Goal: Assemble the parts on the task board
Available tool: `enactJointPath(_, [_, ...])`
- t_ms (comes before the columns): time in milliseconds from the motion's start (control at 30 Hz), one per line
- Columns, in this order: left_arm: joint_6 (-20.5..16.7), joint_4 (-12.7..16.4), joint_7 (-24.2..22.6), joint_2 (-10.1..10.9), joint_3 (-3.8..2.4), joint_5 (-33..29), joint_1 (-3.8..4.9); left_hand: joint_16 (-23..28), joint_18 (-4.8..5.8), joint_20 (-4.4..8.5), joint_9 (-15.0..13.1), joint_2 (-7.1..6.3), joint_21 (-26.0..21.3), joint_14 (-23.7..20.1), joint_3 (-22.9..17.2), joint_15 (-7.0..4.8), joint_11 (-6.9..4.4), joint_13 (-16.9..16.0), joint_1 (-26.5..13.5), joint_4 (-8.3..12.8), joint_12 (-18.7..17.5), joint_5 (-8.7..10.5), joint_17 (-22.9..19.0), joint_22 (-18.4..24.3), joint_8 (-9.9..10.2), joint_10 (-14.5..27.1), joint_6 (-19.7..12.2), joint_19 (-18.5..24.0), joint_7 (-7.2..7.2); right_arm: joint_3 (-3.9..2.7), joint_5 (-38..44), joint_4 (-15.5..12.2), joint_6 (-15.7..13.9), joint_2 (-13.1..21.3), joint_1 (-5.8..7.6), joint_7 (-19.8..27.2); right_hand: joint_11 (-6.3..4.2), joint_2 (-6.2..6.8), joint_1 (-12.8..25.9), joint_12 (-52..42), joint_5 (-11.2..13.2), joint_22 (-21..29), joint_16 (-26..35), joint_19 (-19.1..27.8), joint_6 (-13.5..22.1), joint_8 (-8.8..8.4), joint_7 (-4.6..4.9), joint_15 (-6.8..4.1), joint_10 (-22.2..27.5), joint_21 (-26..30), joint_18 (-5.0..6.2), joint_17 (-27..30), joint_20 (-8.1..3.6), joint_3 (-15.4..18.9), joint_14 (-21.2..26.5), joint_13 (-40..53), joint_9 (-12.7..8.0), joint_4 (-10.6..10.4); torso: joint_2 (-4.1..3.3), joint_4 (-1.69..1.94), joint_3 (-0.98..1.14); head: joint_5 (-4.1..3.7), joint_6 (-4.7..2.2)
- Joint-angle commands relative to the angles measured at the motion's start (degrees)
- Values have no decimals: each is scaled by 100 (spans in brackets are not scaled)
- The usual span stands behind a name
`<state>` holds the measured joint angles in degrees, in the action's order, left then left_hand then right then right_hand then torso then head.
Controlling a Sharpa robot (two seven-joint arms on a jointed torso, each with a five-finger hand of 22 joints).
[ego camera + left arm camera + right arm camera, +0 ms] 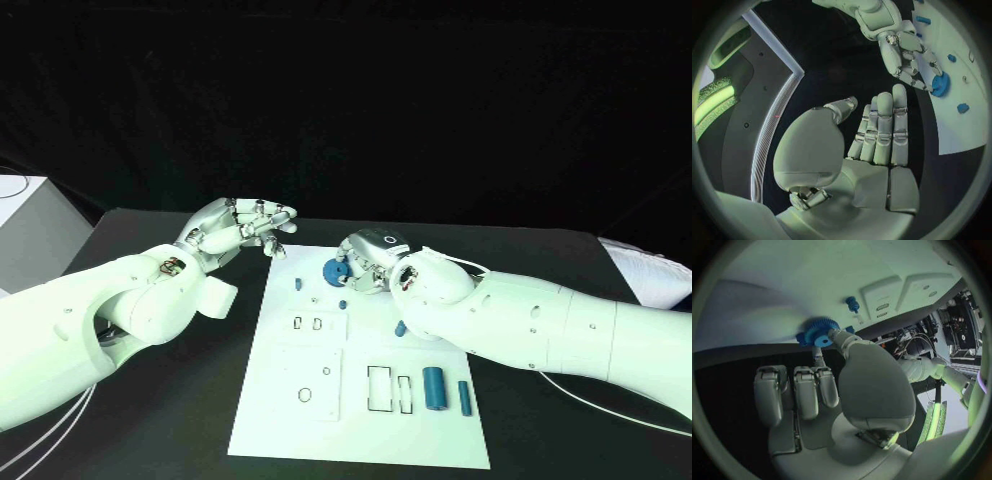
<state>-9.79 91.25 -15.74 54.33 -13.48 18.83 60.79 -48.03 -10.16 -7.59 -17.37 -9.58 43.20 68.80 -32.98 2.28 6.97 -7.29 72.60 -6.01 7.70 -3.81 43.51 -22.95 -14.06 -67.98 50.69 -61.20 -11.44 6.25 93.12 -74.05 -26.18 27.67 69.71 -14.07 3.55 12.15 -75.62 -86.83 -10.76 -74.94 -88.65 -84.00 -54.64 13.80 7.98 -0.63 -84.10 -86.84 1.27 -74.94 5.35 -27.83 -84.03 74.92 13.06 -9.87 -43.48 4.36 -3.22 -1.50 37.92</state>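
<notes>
The white task board (310, 400) lies in the middle of the black table. A blue gear (336, 271) sits at the board's far end, and my right hand (372, 258) pinches it between thumb and a finger, low over the board. The right wrist view shows the gear (820, 332) at those fingertips, with a small blue peg (852, 304) standing in the board beyond. My left hand (238, 225) hovers off the board's far left corner; its fingers (882, 130) are partly curled and hold nothing. A blue cylinder (433, 388) and a blue bar (464, 396) lie near the board's right edge.
Small blue pegs (299, 283) (343, 303) and another blue piece (401, 327) are on the board's far half. Rectangular recesses (378, 388) lie beside the cylinder. A white box (22, 225) stands at the table's far left, and a pale cloth (649, 275) lies at the right.
</notes>
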Motion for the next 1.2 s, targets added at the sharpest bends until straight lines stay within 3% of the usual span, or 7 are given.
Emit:
enactJointPath(33, [113,9,-11,-7,-4,57,5,-26,-24,2,-6,34,30,-34,-5,9,-13,-6,26,-23,29,31,6,-7,26,35,-52,56,-1,11,82,-17,58,2,-20,3,-18,67,18,41,-18,-1160,-22,-435,-16,3,13,-26,-208,-8,-35,-1186,-40,10,-525,1130,792,41,1,8,-4,-13,4])
enactJointPath(233, [121,9,-6,-6,-4,72,5,-33,-25,-1,-15,38,45,-42,-3,10,-12,-16,29,-29,37,33,9,-15,26,46,-58,69,-1,11,-6,28,-2,-11,-21,59,71,233,271,382,353,-1076,-4,-390,342,-184,110,48,146,77,-13,-1145,20,269,-513,794,700,-32,2,-5,-5,-9,-4])
enactJointPath(300, [119,9,-5,-5,-4,74,5,-33,-25,-1,-15,38,45,-42,-3,10,-12,-16,29,-29,37,33,9,-15,26,46,-58,69,-1,11,-34,37,20,-13,-20,85,140,90,178,474,409,-1057,-3,-379,549,-335,188,119,242,103,-6,-1149,92,999,-513,705,629,-157,-1,-4,-5,-9,-7])
enactJointPath(333, [119,9,-4,-5,-4,75,5,-33,-25,-1,-15,38,45,-42,-3,10,-12,-16,29,-29,37,33,9,-15,26,46,-58,69,-1,11,-46,41,33,-14,-20,95,186,-22,2,522,428,-1047,-2,-373,670,-449,243,156,295,117,-4,-1150,134,1696,-512,655,576,-351,-1,-4,-5,-9,-7])
enactJointPath(433, [119,10,-3,-3,-4,76,5,-33,-25,-1,-15,38,45,-42,-3,10,-12,-16,29,-29,37,33,9,-15,26,46,-58,69,-1,11,-94,46,94,-8,-20,133,212,-16,-154,530,448,-1045,-2,-371,688,-522,256,175,307,125,-1,-1151,148,2170,-512,639,540,-689,1,0,-4,-9,-3])
enactJointPath(900, [130,7,5,4,-4,89,5,-38,-27,-3,-24,55,58,-51,-17,9,-15,-25,53,-23,43,28,10,-23,25,56,-63,82,2,12,-369,-20,232,98,-22,291,143,-292,-72,325,125,-1186,-59,-441,371,-425,173,125,90,-4,-37,-1299,112,2148,-548,835,561,-681,0,-4,0,-7,-4])
enactJointPath(1200, [130,4,7,3,-4,93,4,-40,-28,-3,-29,64,66,-56,-25,9,-15,-29,65,-20,48,29,11,-27,24,61,-64,89,1,15,-446,1,361,122,-23,271,82,-643,578,299,-384,-1208,-65,-450,244,-397,110,68,55,-18,-42,-1318,55,1957,-553,864,540,-685,-4,4,0,-17,5])
